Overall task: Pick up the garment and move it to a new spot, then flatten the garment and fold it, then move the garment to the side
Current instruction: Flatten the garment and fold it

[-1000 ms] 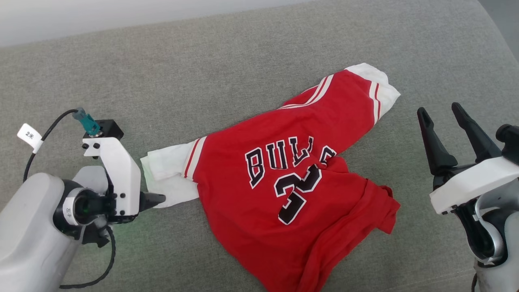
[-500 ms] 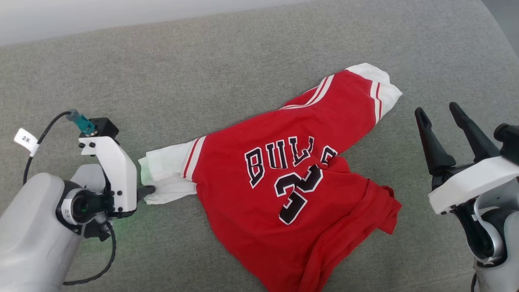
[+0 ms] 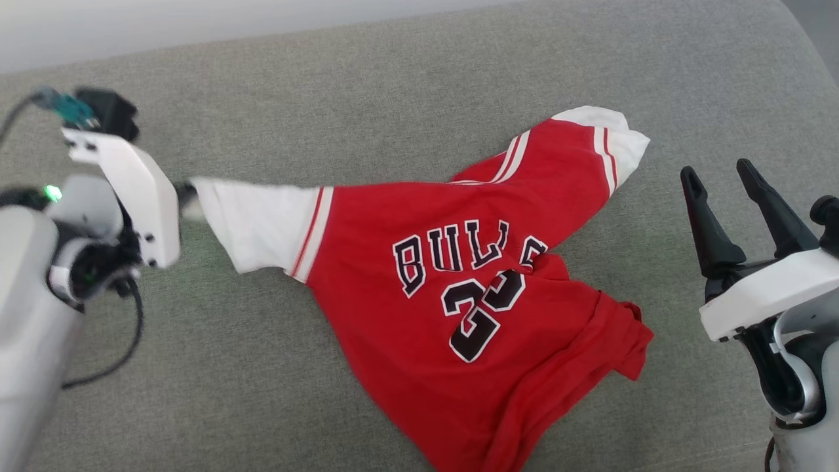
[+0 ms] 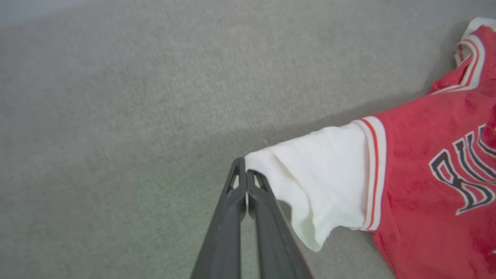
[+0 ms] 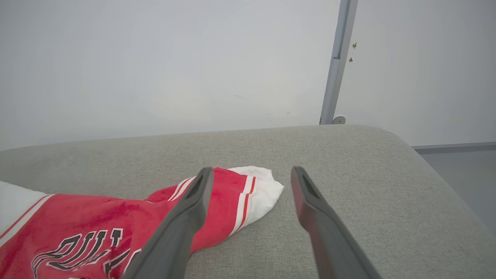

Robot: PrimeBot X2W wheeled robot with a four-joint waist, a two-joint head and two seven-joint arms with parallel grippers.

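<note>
The garment (image 3: 459, 282), a red T-shirt with white sleeves and black "BULLS 23" lettering, lies rumpled on the grey cushion (image 3: 393, 85). My left gripper (image 3: 187, 193) is shut on the cuff of its white left sleeve (image 3: 252, 219), which is stretched out and lifted off the cushion. In the left wrist view the closed fingertips (image 4: 243, 175) pinch the sleeve edge (image 4: 321, 170). The far sleeve (image 3: 623, 141) rests at the upper right. Beside the garment's right side, my right gripper (image 3: 721, 177) hovers open, with nothing between its fingers (image 5: 248, 174).
The grey cushion curves down at its right edge (image 5: 438, 174), with floor beyond. A pale wall (image 5: 155, 58) and a grey vertical post (image 5: 335, 62) stand behind it. The garment's hem (image 3: 609, 341) is bunched at the lower right.
My left gripper has pulled up and to the left with the white sleeve, stretching it straight. The red body shifted a little. The right gripper has barely moved.
</note>
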